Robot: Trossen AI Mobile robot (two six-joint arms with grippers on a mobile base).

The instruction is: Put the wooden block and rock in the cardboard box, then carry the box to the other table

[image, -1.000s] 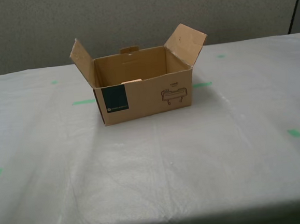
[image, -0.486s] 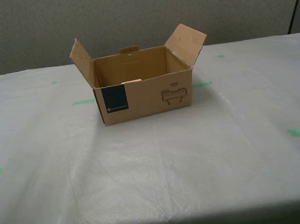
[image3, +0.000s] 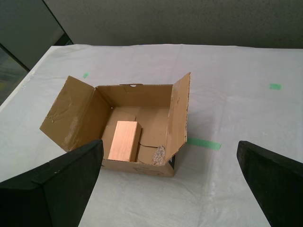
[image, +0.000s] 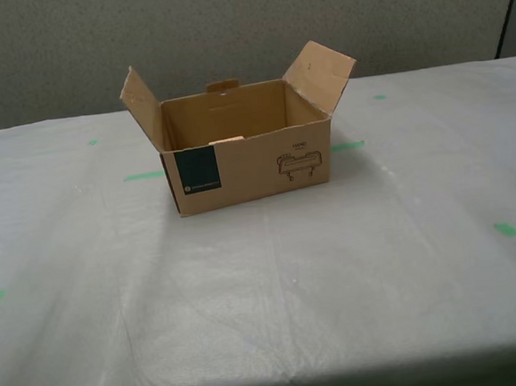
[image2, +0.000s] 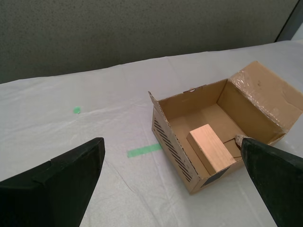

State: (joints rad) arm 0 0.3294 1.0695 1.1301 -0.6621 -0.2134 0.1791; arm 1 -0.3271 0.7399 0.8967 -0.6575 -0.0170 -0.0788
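In the exterior view you are seeing only a thin pale edge of the wooden block (image: 227, 141) above the front wall of the cardboard box (image: 256, 168); the rock is staying hidden behind that wall. The small print on the box front is too small to read. In the second wrist view a finger (image2: 277, 182) is covering most of the rock (image2: 239, 139). Both wrist pictures are cutting off the fingers at their edges.
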